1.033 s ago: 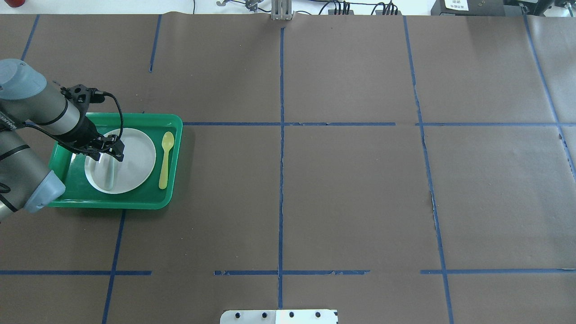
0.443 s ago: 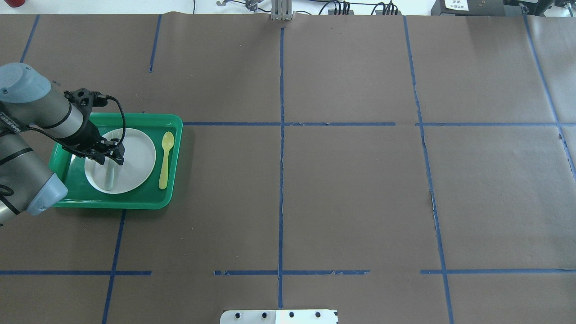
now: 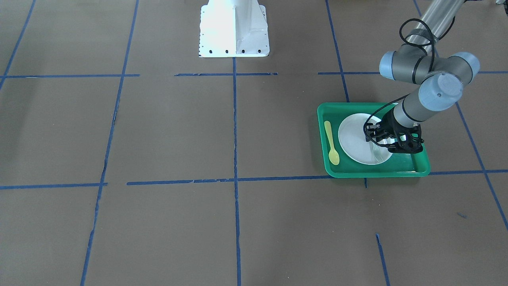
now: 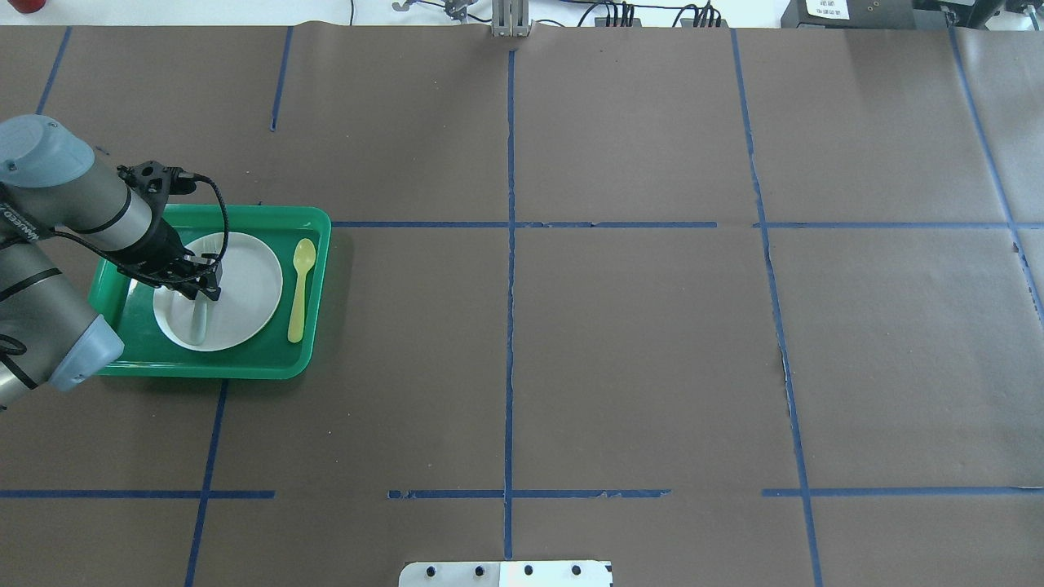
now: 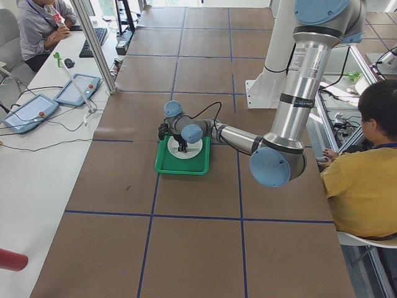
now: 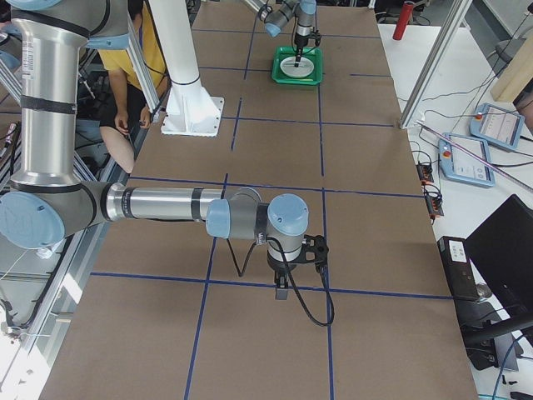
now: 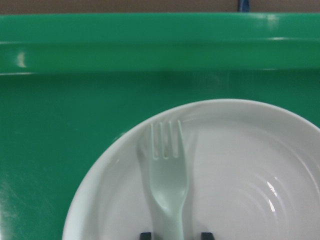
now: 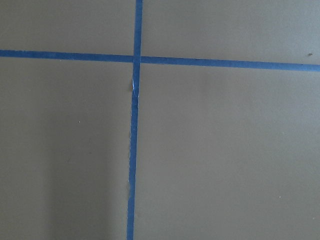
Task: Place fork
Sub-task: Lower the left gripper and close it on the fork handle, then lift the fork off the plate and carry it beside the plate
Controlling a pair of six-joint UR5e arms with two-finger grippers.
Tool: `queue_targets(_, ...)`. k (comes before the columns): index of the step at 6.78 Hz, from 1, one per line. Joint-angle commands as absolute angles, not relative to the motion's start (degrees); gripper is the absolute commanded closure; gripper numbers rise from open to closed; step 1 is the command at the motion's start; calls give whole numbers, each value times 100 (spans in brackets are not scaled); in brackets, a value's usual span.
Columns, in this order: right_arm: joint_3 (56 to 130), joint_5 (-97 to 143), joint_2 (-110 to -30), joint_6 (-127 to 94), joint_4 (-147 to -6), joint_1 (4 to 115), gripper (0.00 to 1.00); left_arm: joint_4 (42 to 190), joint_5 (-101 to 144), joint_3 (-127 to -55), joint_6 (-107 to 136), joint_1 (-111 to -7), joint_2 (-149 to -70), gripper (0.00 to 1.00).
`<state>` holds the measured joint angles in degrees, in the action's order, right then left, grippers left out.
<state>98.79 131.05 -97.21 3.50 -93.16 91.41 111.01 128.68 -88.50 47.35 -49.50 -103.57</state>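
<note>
The pale green fork (image 4: 198, 322) lies flat on the white plate (image 4: 249, 285) in the green tray (image 4: 320, 244), its tines toward the table's near edge. In the left wrist view the fork (image 7: 167, 175) points up the frame, and the dark fingertips (image 7: 145, 235) stand on either side of its handle with a small gap each side. My left gripper (image 4: 204, 292) is low over the plate's left half, open narrowly around the handle. My right gripper (image 6: 281, 292) hangs over bare table far from the tray; I cannot tell its state.
A yellow-green spoon (image 4: 300, 285) lies in the tray to the right of the plate. The tray's raised rim (image 7: 75, 50) runs close behind the fork's tines. Brown paper with blue tape lines (image 8: 134, 150) covers the table. Operators sit along the table's long sides.
My left gripper has come down toward the plate, and its fingers have drawn closer together around the fork's handle. The fork, plate and spoon have not moved.
</note>
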Motion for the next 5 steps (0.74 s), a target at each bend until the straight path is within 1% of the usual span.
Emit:
queue_targets(1, 9879, 13104, -9721, 351, -9316, 9141, 0, 11101, 12858, -8929, 4728, -4957, -10345, 100)
queue_targets(3, 9879, 13104, -9721, 343, -9316, 9141, 0, 11013, 12858, -9490, 4729, -5262, -10257, 100)
queue_targets(5, 9879, 13104, -9721, 352, -9316, 9141, 0, 11021, 12858, -9466, 4632, -5475, -9881, 100)
